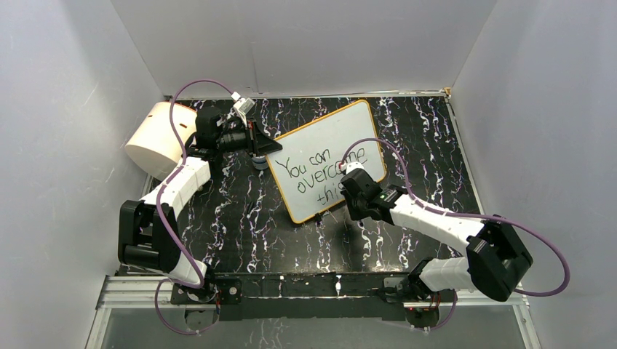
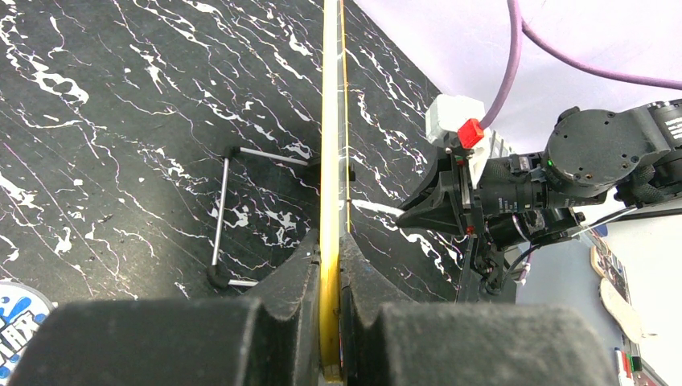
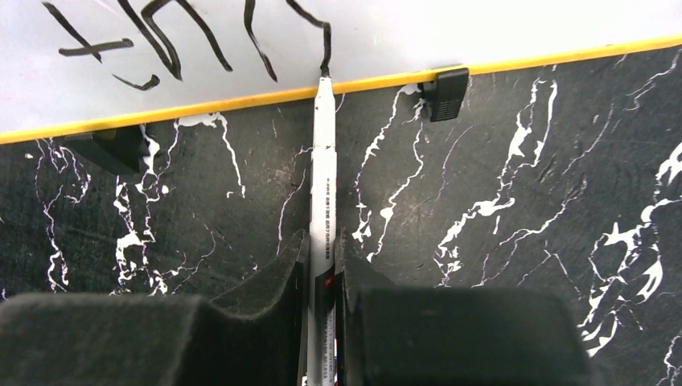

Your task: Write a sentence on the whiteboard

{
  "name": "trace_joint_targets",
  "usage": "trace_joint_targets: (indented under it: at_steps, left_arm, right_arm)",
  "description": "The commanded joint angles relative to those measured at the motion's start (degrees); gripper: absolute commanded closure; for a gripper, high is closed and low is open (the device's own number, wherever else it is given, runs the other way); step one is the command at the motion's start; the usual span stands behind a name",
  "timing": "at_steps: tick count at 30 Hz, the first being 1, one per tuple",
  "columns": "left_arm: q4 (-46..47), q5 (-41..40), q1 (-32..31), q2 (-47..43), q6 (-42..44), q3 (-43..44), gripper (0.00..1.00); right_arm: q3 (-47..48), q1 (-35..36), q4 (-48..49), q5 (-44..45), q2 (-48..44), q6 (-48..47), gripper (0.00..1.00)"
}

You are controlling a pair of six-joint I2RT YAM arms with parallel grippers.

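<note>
The whiteboard (image 1: 320, 145) stands tilted on the black marbled table, white with an orange-yellow rim. The sentence (image 1: 314, 177) reads "You can overcome this" in black marker; its last word shows in the right wrist view (image 3: 161, 40). My left gripper (image 1: 260, 142) is shut on the whiteboard's left edge, seen edge-on in the left wrist view (image 2: 330, 161). My right gripper (image 1: 351, 182) is shut on a white marker (image 3: 323, 185). The marker's tip touches the board just above its lower rim (image 3: 515, 63), at the end of the last stroke.
A big cream cylinder (image 1: 156, 139) lies at the back left by the wall. A black clip foot (image 3: 445, 83) sits under the board's lower rim. A thin wire stand (image 2: 221, 213) lies on the table behind the board. White walls enclose the table.
</note>
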Motion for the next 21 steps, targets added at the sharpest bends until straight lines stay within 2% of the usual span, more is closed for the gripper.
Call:
trace_joint_targets:
  at_steps: [1, 10, 21]
  left_arm:
    - [-7.7, -0.1, -2.5, 1.8, 4.0, -1.6, 1.0]
    - [-7.7, -0.3, -2.5, 1.7, 4.0, -1.7, 1.0]
    - [-7.7, -0.5, -2.5, 1.7, 4.1, -1.7, 1.0]
  right_arm:
    - [-0.2, 0.1, 1.2, -3.3, -0.8, 0.9, 1.0]
    - [2.0, 0.2, 2.4, -3.8, -1.3, -0.1, 1.0]
    - [2.6, 0.2, 2.2, 0.1, -5.0, -0.6, 1.0]
